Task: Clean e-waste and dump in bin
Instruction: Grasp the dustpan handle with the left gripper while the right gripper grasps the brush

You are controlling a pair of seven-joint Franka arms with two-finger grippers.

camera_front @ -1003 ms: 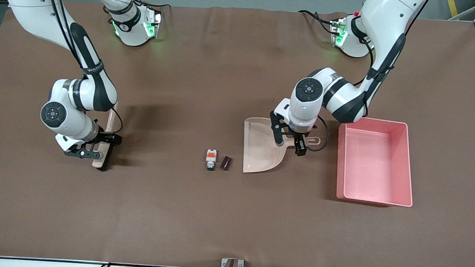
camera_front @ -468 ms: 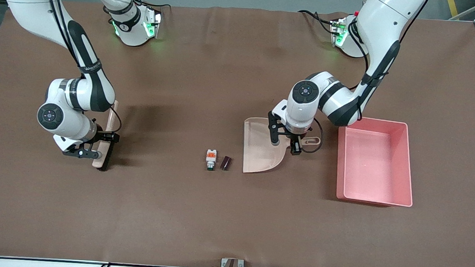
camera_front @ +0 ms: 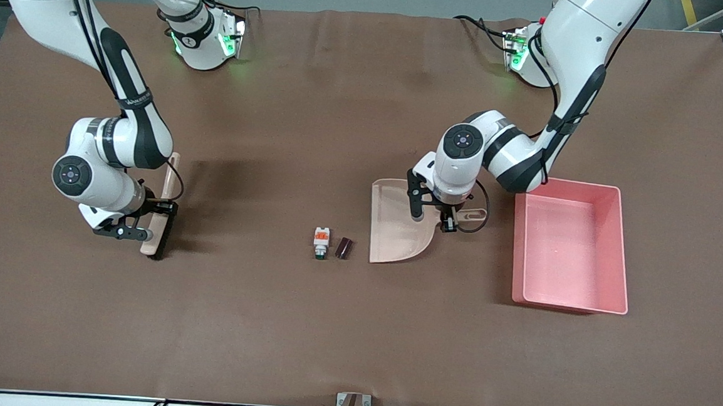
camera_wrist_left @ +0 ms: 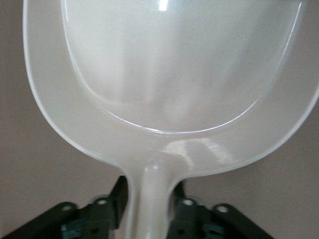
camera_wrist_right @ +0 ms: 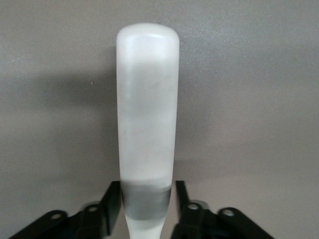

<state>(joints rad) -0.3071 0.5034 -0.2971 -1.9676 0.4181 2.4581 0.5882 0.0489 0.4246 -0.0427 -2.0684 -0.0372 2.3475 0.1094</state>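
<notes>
Nothing swept yet: 2 e-waste pieces (camera_front: 331, 245) on table beside dustpan (camera_front: 396, 225), bin (camera_front: 571, 246) empty. Left gripper (camera_front: 434, 218) straddling dustpan handle, right gripper (camera_front: 147, 221) straddling brush (camera_front: 161, 216); clamping unclear.

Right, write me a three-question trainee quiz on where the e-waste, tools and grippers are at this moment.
1. True or false: the white block and the dark block lie in the bin.
2. The left gripper is at: A the handle of the dustpan; B the bin's rim; C the dark block.
3. Fill in: the right gripper is at the ____, toward the right arm's end of the table.

Key: 1 false, both lie on the table beside the dustpan. 2 A. 3 brush.
</notes>
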